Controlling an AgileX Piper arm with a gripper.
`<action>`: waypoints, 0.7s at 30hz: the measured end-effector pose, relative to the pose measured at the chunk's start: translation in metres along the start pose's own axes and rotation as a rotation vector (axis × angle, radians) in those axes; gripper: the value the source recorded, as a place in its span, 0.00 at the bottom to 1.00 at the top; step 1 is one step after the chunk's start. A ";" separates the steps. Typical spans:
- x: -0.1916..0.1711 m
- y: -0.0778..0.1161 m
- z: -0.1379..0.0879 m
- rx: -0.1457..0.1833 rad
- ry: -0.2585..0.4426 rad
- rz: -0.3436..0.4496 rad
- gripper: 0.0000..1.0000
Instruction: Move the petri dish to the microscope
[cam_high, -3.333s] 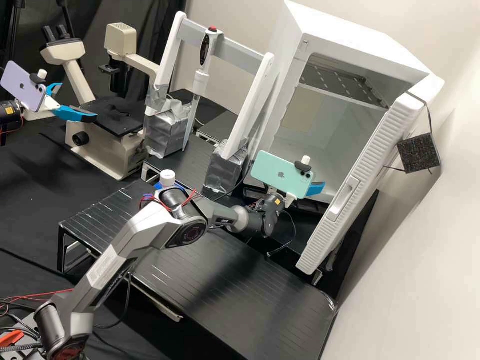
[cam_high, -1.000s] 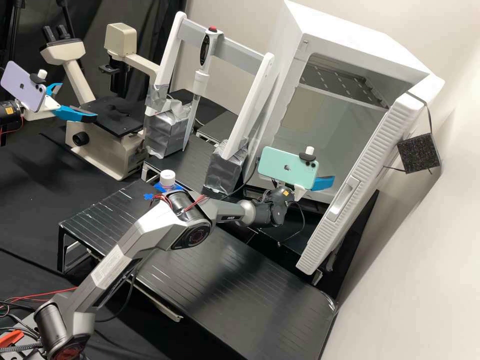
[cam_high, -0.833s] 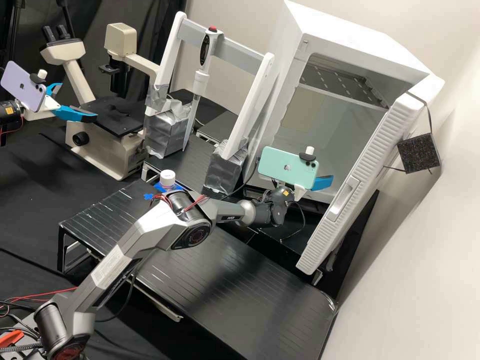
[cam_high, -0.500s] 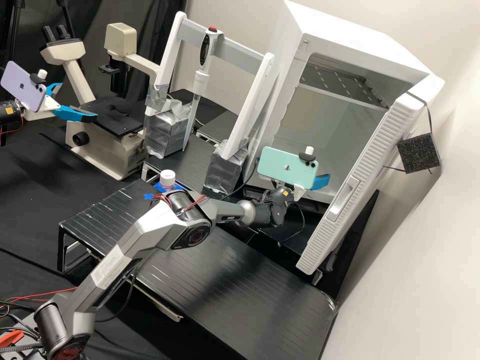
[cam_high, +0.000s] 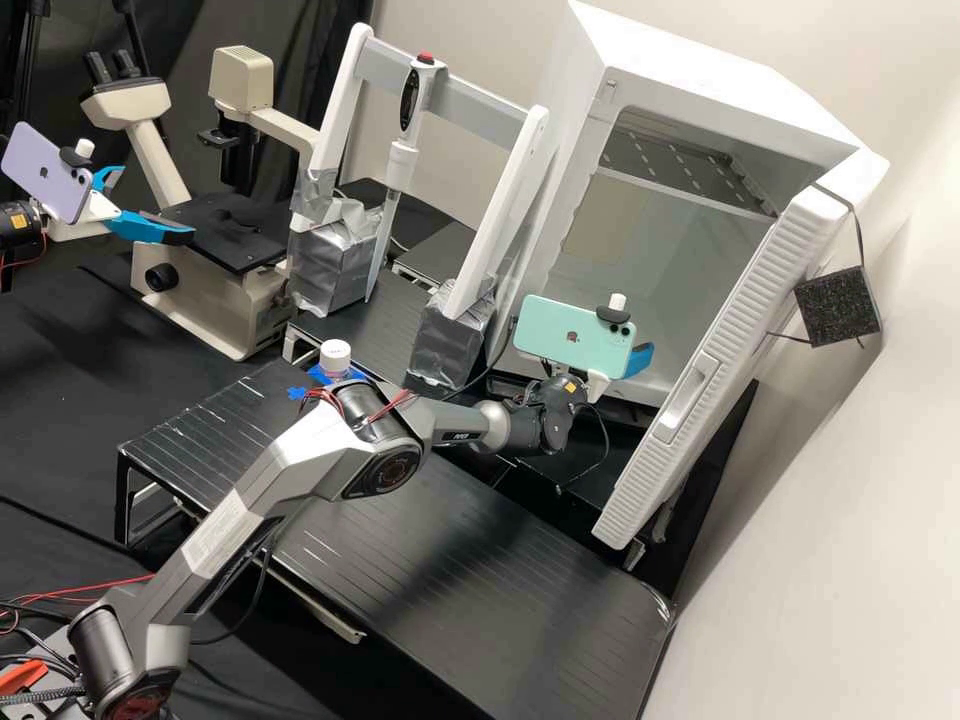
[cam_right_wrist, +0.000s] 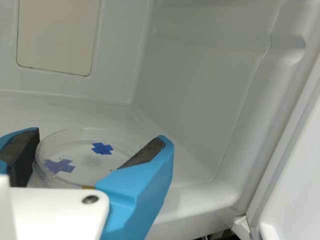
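Gripper (cam_high: 640, 358) inside white cabinet (cam_high: 720, 100), closed and gripping. Clear dish (cam_right_wrist: 82, 172) right at gripper, two blue tape crosses (cam_right_wrist: 102, 148) seen through it. Green phone (cam_high: 570, 335) mounted on gripper. Cabinet door (cam_high: 640, 490) open just beside gripper. White-capped bottle (cam_high: 335, 358) well apart from gripper, microscope (cam_high: 200, 310) farther off, beyond bottle

So there's a white-capped bottle (cam_high: 335, 356) sitting on the near black platform (cam_high: 190, 440), toward its far left corner, blue tape cross (cam_high: 297, 393) just beside it. Behind that, a pipette (cam_high: 402, 160) hangs on a white frame (cam_high: 503, 205), feet wrapped in silver tape (cam_high: 448, 340).
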 end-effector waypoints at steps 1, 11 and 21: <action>0.000 0.000 0.000 0.000 0.000 0.000 0.00; -0.005 0.002 0.001 0.004 -0.002 -0.001 0.00; -0.030 0.025 0.006 0.003 -0.033 0.028 0.00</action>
